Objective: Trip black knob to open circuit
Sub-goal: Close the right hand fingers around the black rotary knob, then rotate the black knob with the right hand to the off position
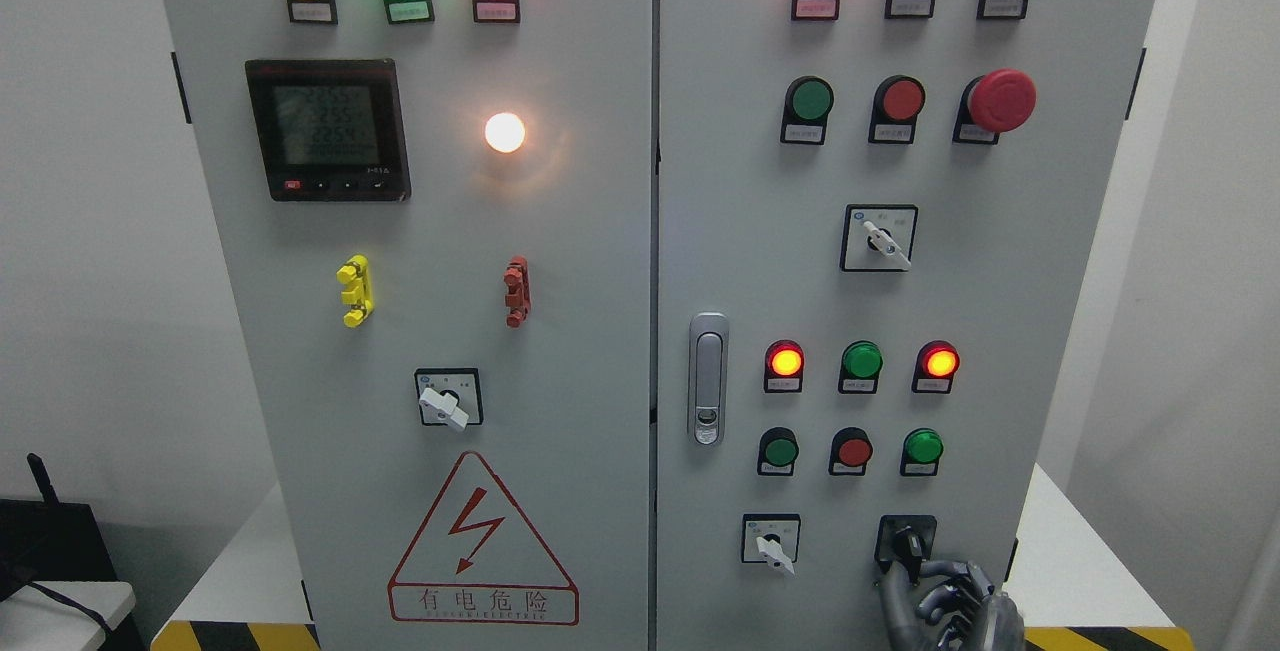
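Note:
The black knob (907, 542) sits on a black square plate at the bottom right of the grey cabinet's right door (1000, 331), its lever pointing down and slightly right. My right hand (912, 579) comes up from the bottom edge just below it. The thumb (890, 599) is on the left and the curled fingers (945, 581) on the right, closing on the lever's lower tip. The palm and wrist are cut off by the frame. My left arm does not show.
A white selector switch (771, 543) is just left of the knob, with rows of pushbuttons and lit indicator lamps above. A door latch (708, 378) is at the door's left edge. A red emergency stop (1000, 99) sticks out at the upper right. Hazard-striped table edge (1100, 639) lies below.

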